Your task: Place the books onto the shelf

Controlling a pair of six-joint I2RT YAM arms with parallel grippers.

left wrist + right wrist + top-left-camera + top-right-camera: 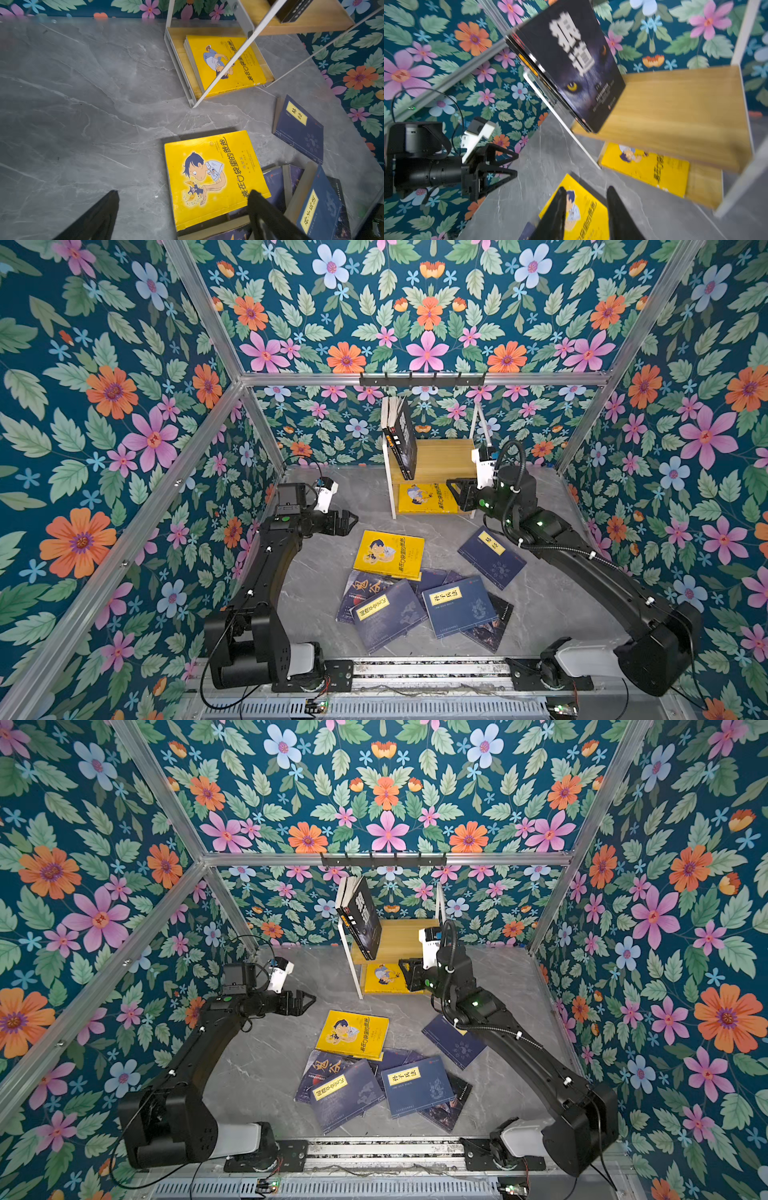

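Left fingers [99,216] wide apart, empty; right fingers [554,214] partly open, empty; navy book [305,135] reads 易经.

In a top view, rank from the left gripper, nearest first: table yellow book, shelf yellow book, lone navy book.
1. table yellow book, beside the left gripper.
2. shelf yellow book, toward the back.
3. lone navy book, right side.

1. We see teal wallpaper [124,406] strewn with pink, orange and pale-blue flowers and green leaves.
2. The tabletop [311,585] is grey with marble veining.
3. The shelf [444,456] has light wooden boards and a white frame.
4. We note a yellow book [389,554], navy books [459,608] with yellow labels, and a black book [571,68] with an amber eye.
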